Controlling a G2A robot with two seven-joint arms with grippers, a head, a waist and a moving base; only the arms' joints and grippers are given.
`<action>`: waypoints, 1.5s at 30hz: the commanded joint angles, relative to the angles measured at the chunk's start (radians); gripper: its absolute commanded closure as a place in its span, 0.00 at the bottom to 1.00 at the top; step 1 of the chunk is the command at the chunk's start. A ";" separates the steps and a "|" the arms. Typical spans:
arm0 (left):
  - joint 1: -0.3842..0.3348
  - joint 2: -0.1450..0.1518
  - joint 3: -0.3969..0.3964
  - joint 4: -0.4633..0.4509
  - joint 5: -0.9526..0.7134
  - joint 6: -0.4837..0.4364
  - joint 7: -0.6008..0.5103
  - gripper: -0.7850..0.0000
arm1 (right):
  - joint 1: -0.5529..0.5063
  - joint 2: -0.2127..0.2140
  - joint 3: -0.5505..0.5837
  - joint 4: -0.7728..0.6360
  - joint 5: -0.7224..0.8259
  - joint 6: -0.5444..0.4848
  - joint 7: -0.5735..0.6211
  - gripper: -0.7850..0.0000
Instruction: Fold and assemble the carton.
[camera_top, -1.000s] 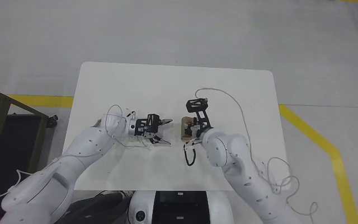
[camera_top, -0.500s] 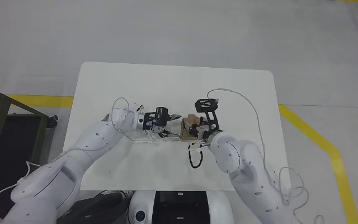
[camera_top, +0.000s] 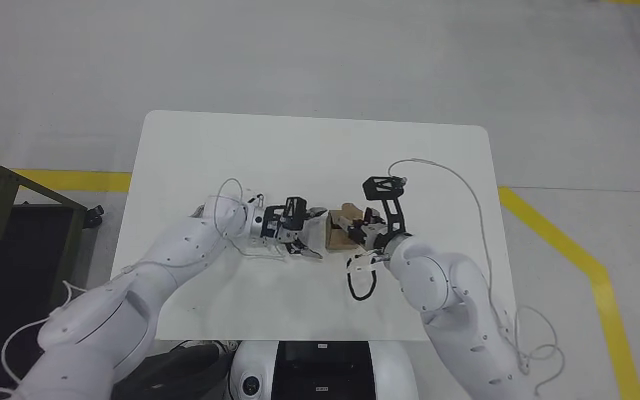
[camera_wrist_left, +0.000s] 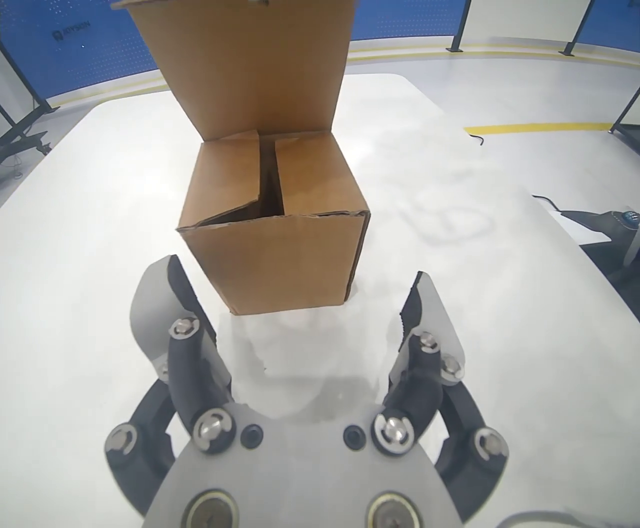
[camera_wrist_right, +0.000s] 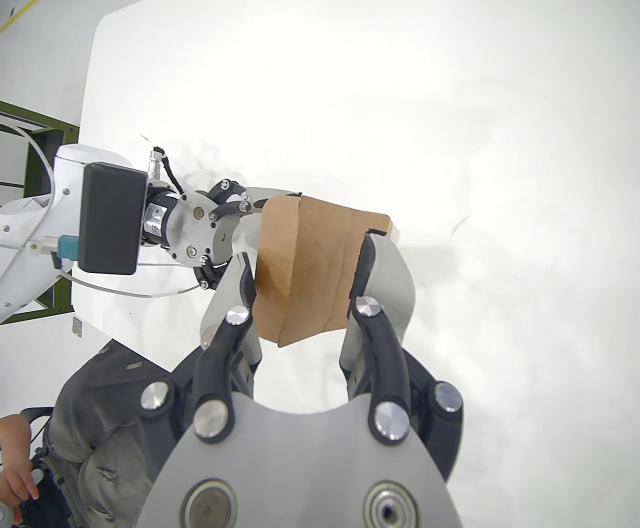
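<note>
Currently the carton (camera_wrist_left: 280, 220) is sitting on the table (camera_top: 300, 150), near its middle and toward the robot's side, between the two grippers. The right gripper (camera_wrist_right: 307, 250) is reaching down over it. Its fingers (camera_wrist_right: 372, 280) are partly closed, on either side of the tall upright flap. The left gripper (camera_wrist_left: 295, 267) is facing a side wall from just beside it, jaws spread wide and holding nothing.

On top, two small flaps (camera_wrist_left: 300, 175) are lying folded inward with a gap between them, and one tall flap (camera_wrist_left: 250, 65) is standing upright at the far edge.

As for handling, the box is looking like thin corrugated cardboard, hollow and probably very light, so it is likely sliding easily on the smooth table unless pinned. Its walls are probably giving under a hard squeeze, and the inward flaps are offering little support. The stiffest places to hold are likely near the vertical corners and low on the walls. The matte surface should be giving the rubber pads good friction. The tall flap is likely bending cleanly only along its crease, so pushing near its free edge seems the gentler way to bring it down.
</note>
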 joint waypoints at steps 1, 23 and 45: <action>-0.006 -0.011 0.008 0.011 -0.007 0.004 -0.001 0.10 | -0.002 0.000 0.002 0.000 0.003 0.000 -0.004 0.52; -0.054 -0.101 0.067 0.134 -0.027 0.000 0.017 0.28 | 0.001 0.003 0.007 0.004 0.022 -0.007 -0.005 0.53; -0.072 -0.126 0.096 0.199 -0.036 0.026 0.050 0.46 | -0.083 0.024 0.152 -0.079 0.137 -0.044 -0.018 0.56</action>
